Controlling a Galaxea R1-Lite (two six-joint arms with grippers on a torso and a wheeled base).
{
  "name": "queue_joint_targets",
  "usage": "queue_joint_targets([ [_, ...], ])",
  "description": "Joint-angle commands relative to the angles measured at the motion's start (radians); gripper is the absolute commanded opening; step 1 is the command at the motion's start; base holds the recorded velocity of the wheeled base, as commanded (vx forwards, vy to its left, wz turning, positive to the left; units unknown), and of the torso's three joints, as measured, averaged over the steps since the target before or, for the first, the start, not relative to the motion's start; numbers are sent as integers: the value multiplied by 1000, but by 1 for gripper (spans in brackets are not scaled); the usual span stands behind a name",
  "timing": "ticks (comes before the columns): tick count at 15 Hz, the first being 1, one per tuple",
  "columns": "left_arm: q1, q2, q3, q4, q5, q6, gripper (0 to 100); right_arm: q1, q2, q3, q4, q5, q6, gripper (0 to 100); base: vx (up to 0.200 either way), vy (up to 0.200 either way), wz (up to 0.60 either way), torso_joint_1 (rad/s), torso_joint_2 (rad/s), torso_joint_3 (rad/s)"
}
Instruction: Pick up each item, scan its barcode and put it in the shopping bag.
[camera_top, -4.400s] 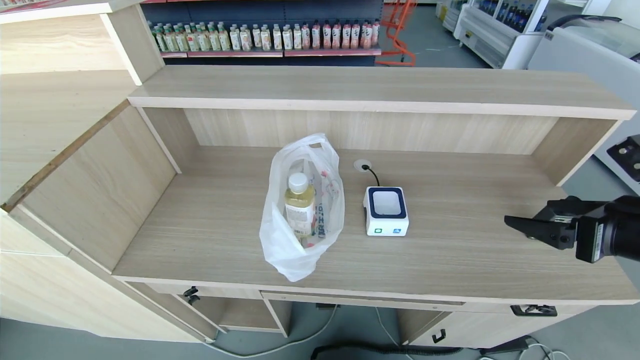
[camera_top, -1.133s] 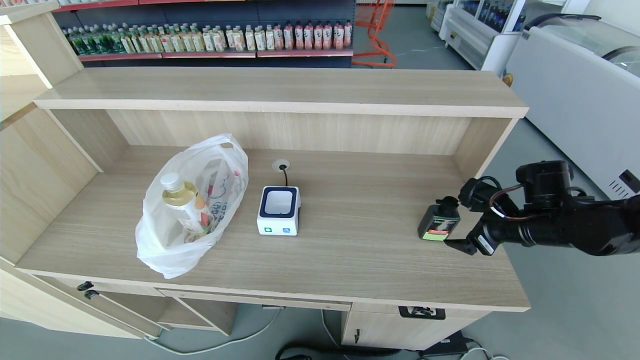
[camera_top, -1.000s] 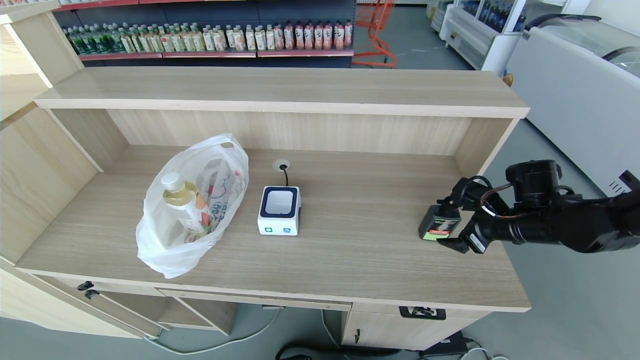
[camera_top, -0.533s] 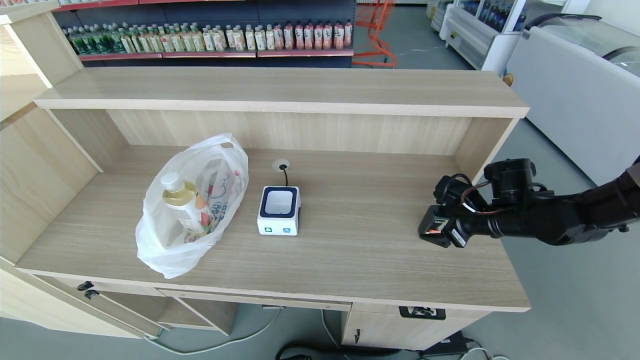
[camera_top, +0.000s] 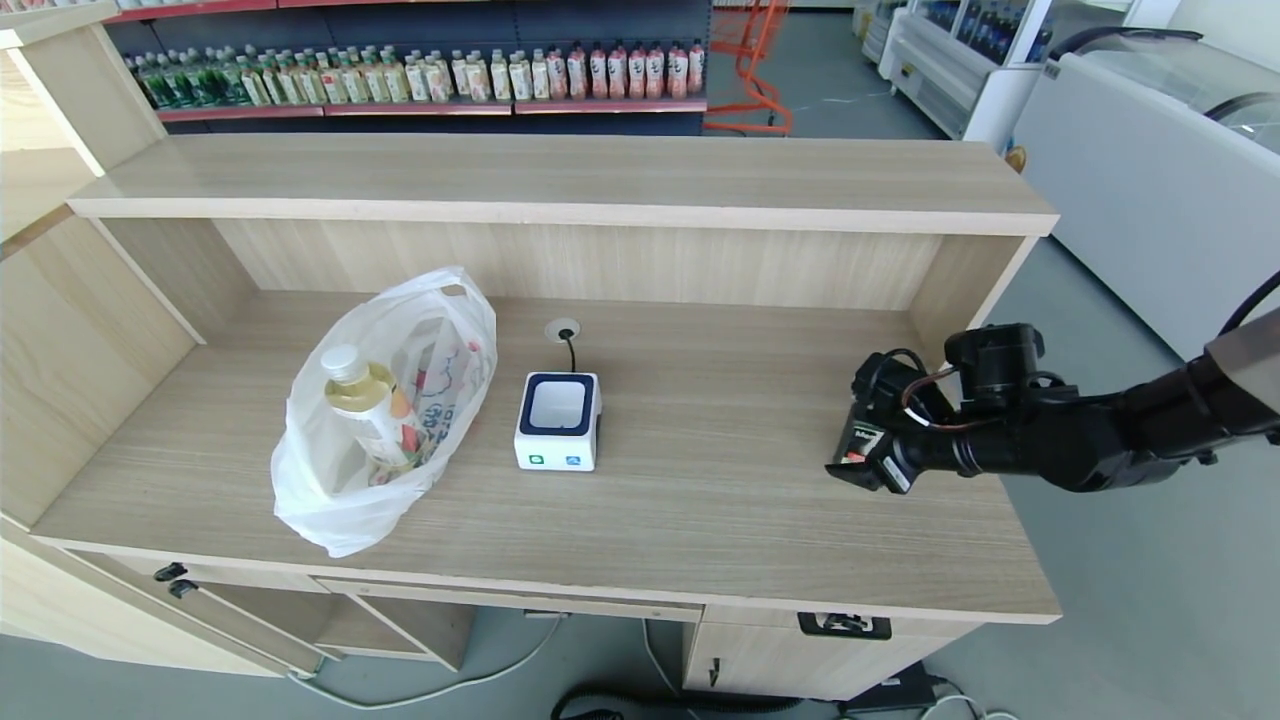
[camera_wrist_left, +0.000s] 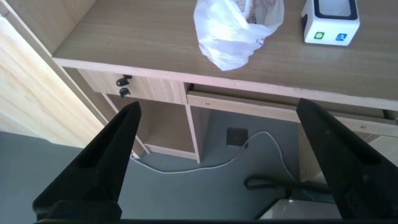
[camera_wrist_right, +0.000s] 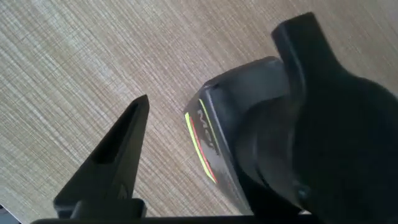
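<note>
A shopping bag sits near the wooden counter's left end, with a scanner at mid-counter. By the right edge, the right gripper's fingers straddle a dark bottle, one not touching it. The left gripper gapes empty below the front edge. Drink shelves stand behind.

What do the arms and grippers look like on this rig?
Right arm: matte black, round tubular links, a stubby black camera barrel on the wrist, thin black and red-white cables looped beside it, and a small white label near the tip. Right gripper and left gripper: two black, tapering wedge fingers each.
</note>
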Motion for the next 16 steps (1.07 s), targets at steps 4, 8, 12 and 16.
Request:
queue_joint_targets([
  [4,0,2,0,0,1,0,100,15,-2,23,-81,1,16,0,0,0,0,0,0,0],
  [8,0,0,0,0,1,0,100,9,-151,311,-345,2,10,0,0,0,0,0,0,0],
  [12,0,0,0,0,1,0,100,-5,-340,594,-740,16,-221,0,0,0,0,0,0,0],
  [16,0,2,0,0,1,0,100,-5,-393,597,-802,266,-695,0,0,0,0,0,0,0],
])
